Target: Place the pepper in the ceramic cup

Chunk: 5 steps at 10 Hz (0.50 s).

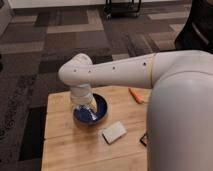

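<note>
A: Camera view: where's gripper (pixel 86 104)?
B: Well above blue bowl (pixel 101 114), jaws apart, nothing seen in them. Pepper (pixel 136 95) lies on table (pixel 65 145) off to frame-right, near far edge, long axis diagonal, clear of bowl. Ceramic cup: can't spot.

Robot body: one arm, off-white shell.
Arm (pixel 120 70) showing smooth, glossy off-white casing in thick rounded segs; small dark dots running along forearm; faint seam ringing it nr the bulky upper seg; round jt capping the end. Gripper (pixel 87 104) looking pale yellowish under greyish wrist, sitting over blue bowl (pixel 101 116).
</note>
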Available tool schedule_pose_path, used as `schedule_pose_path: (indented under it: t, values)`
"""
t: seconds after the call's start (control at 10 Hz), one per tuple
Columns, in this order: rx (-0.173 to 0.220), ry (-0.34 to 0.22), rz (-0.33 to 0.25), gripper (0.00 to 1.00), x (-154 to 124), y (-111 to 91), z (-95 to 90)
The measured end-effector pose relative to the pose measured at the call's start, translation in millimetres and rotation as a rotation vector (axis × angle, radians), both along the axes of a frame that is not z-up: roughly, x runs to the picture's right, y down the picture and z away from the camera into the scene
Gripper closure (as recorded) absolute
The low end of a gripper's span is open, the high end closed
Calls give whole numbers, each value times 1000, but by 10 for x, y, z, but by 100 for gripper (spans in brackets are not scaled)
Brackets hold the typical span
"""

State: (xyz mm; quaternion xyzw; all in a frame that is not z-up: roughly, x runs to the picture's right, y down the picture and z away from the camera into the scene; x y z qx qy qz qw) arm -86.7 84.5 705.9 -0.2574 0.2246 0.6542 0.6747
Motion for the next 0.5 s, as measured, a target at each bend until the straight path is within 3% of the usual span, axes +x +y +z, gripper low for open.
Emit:
schedule_pose_path:
  t: [0.2,0.4,0.5]
  values:
    - [8,-33,48,35,243,-185,143]
    - [13,-25,73,35,603,-338,325]
    - [15,-23,61,35,808,-434,398]
